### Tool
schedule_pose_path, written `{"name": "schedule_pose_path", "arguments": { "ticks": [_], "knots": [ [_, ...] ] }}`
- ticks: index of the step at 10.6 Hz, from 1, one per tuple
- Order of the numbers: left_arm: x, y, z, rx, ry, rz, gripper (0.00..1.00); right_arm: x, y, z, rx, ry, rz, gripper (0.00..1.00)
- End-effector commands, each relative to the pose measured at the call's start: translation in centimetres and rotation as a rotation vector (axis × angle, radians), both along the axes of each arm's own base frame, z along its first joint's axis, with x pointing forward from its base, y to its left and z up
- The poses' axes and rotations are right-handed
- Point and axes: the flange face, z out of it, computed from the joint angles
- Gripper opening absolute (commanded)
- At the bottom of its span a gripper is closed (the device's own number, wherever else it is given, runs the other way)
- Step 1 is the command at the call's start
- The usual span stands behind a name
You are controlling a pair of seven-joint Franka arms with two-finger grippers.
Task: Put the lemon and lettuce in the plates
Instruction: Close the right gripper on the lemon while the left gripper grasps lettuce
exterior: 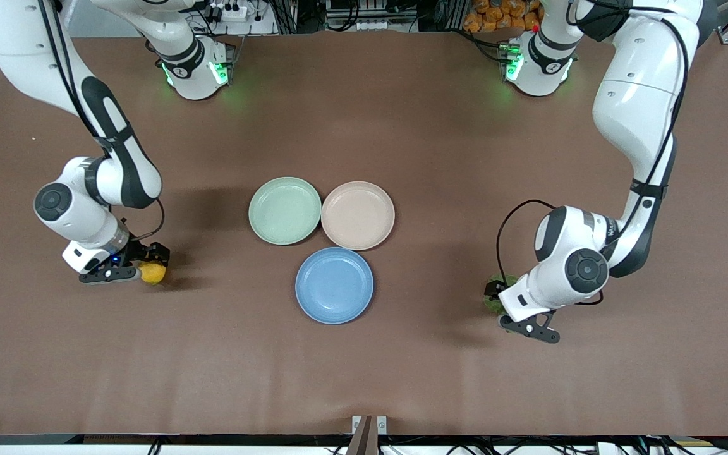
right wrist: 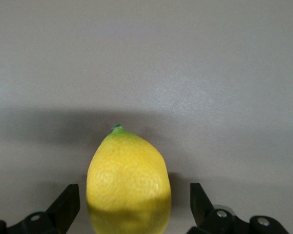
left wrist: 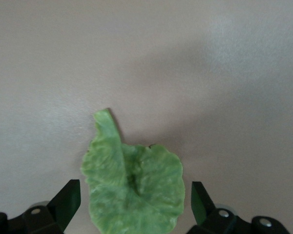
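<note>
Right gripper (right wrist: 132, 204): low at the right arm's end of the table, fingers spread wide, one on each side of the lemon (right wrist: 128, 183), clear gaps both sides; nothing gripped.

Lemon: lying on the bare table (exterior: 364, 379), well apart from the plates, stem nub pointing away from the wrist.

Left gripper (left wrist: 134, 202): low at the left arm's end of the table, fingers equally wide, straddling the lettuce (left wrist: 132, 187); nothing gripped.

Lettuce: flat on the table, stem tapering away from the wrist; in the front view the arm covers most of it, so how far it reaches under the wrist is uncertain.

Blue plate (exterior: 334, 285): empty, nearest the front camera.

Beige-pink plate (exterior: 357, 215): empty, farther from the front camera, touching or just beside the mint-green plate (exterior: 284, 210), which has no part in the task.

Step in hand, judged: closing on both items.

- Lemon: close across its widest girth, centred, so it does not squirt out.
- Lettuce: descend until the fingertips nearly touch the table, then pinch the thick midrib near the stem, as the thin leaf edge would likely fold or slip.
</note>
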Motion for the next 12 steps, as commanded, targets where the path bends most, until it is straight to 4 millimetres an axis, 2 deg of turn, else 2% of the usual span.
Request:
{"name": "schedule_pose_path", "arguments": {
  "ticks": [1,2,3,5,6,8,9,10,11,12],
  "knots": [
    [0.3,-0.1,-0.8,0.012,-0.007,-0.031,1.00,0.1,0.1,-0.8,0.003,-0.010,0.002,1.00],
    [0.2,0.0,-1.3,0.014,0.000,-0.030,1.00,0.2,0.1,-0.9,0.003,-0.009,0.005,0.85],
    [0.2,0.0,-2.0,0.013,0.006,-0.036,1.00,0.1,0.2,-1.1,0.003,-0.006,0.005,0.76],
    [0.3,0.2,-2.7,0.012,-0.001,-0.046,1.00,0.2,0.3,-1.2,0.003,-0.004,0.005,0.51],
    [0.2,0.2,-3.1,0.012,0.000,-0.048,1.00,0.3,0.3,-1.0,0.004,-0.001,0.002,0.44],
    [0.2,0.2,-4.1,0.006,-0.005,-0.043,1.00,0.8,0.5,-0.1,0.008,-0.017,-0.037,0.38],
    [0.1,-0.3,-4.0,0.004,-0.006,-0.011,0.74,1.0,0.7,0.4,0.010,-0.025,-0.040,0.36],
    [0.1,-0.5,-3.9,0.005,-0.003,0.038,0.25,1.2,0.7,0.8,0.011,-0.020,-0.040,0.36],
    [0.0,-0.6,-3.9,0.005,-0.003,0.047,0.00,1.7,0.7,1.8,0.013,-0.002,-0.041,0.36],
    [0.0,-0.6,-3.9,0.006,-0.003,0.048,0.00,2.1,0.8,3.1,0.016,0.018,-0.040,0.36]
  ]
}}
